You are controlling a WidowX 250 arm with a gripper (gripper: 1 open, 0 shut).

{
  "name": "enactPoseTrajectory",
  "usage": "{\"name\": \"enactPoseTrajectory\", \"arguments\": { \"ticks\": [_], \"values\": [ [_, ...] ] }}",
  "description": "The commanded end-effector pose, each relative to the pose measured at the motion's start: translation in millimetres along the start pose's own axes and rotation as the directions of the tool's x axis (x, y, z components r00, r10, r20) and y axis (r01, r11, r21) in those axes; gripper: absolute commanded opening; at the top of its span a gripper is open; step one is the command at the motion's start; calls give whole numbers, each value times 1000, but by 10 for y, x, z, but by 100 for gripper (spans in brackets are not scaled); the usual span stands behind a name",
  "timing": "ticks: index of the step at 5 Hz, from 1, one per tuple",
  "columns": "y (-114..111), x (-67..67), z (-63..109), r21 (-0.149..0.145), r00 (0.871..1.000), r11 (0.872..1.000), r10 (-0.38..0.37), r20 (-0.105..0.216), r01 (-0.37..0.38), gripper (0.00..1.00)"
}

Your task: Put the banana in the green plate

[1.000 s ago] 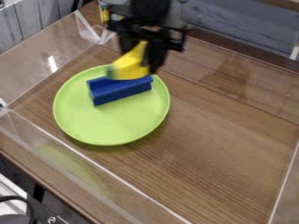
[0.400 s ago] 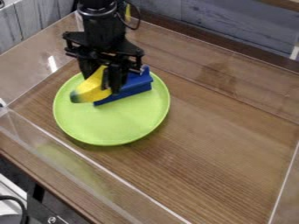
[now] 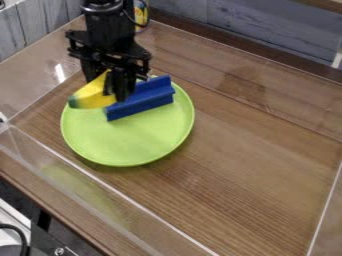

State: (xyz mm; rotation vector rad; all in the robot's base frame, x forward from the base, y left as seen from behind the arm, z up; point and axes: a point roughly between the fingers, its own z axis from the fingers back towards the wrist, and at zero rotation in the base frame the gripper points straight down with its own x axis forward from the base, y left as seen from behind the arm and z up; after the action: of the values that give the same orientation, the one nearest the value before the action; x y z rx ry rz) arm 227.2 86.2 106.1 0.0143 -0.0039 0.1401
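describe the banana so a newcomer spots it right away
Find the big lime-green plate. Above its upper left part, the black gripper holds the banana. It is the stubby yellow piece, unlike the straight blue block on its right.

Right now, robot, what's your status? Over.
End effector shut on banana, above green plate. Blue block close beside banana, in the way. Over.

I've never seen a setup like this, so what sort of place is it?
Probably a robot test bench with toy props: a black robot arm stands over a wooden tabletop, with a toy banana and a blue block at a lime-green plate.
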Motion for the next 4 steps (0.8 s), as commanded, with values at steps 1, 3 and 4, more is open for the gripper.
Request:
{"name": "enactPoseTrajectory", "arguments": {
  "ticks": [1,3,4],
  "values": [
    [-9,60,31,10,998,998,-65,26,65,0],
    [15,20,-38,7,993,993,-115,6,115,0],
    [77,-12,-49,3,995,995,-104,-5,104,0]
  ]
}}
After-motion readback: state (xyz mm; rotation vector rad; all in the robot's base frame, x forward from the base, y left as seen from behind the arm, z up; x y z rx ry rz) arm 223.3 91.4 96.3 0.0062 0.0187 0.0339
